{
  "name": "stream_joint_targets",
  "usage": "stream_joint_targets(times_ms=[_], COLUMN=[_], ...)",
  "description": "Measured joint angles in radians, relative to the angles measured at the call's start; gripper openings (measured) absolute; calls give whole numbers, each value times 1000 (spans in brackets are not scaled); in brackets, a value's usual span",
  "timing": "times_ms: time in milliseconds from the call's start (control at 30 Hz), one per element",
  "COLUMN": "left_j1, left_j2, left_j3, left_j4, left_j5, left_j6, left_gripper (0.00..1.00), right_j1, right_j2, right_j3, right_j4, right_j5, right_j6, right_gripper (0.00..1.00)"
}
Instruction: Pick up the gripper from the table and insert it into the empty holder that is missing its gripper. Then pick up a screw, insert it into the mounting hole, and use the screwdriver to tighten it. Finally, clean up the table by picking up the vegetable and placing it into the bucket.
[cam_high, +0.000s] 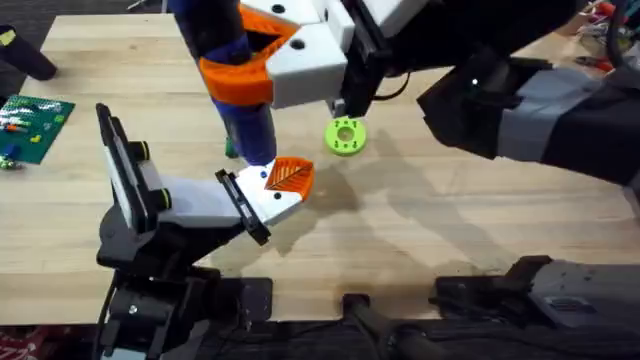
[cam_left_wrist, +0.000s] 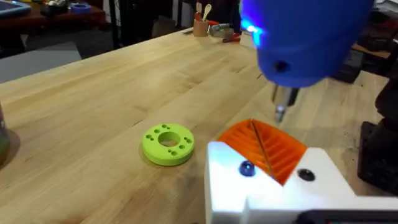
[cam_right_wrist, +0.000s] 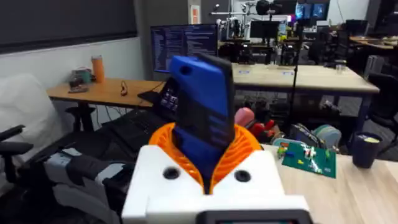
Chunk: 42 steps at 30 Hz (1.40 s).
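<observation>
Right pincer (cam_high: 275, 60) holds the screwdriver (cam_high: 250, 125) seemingly upright over the holder (cam_high: 265, 200).

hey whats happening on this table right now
The right gripper holds the blue screwdriver upright, tip down over the holder, where the small orange gripper is already seated. In the left wrist view the screwdriver tip hovers just above that orange piece, near a blue screw in the white block. A green ring lies on the table beside them.
</observation>
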Motion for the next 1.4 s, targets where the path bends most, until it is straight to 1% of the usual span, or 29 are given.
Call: stream_joint_targets(times_ms=[433, 600, 1067, 1400], left_j1=[0, 0, 0, 0], left_j2=[0, 0, 0, 0], left_j3=[0, 0, 0, 0], left_j4=[0, 0, 0, 0], left_j5=[0, 0, 0, 0], left_j6=[0, 0, 0, 0], left_gripper=[12, 12, 12, 12], right_j1=[13, 13, 13, 13], right_j2=[17, 37, 37, 37], right_j3=[-7, -8, -9, -38], right_j4=[-3, -9, -10, -5], right_j5=[71, 79, 87, 90], right_j6=[0, 0, 0, 5], right_gripper=[40, 40, 40, 40])
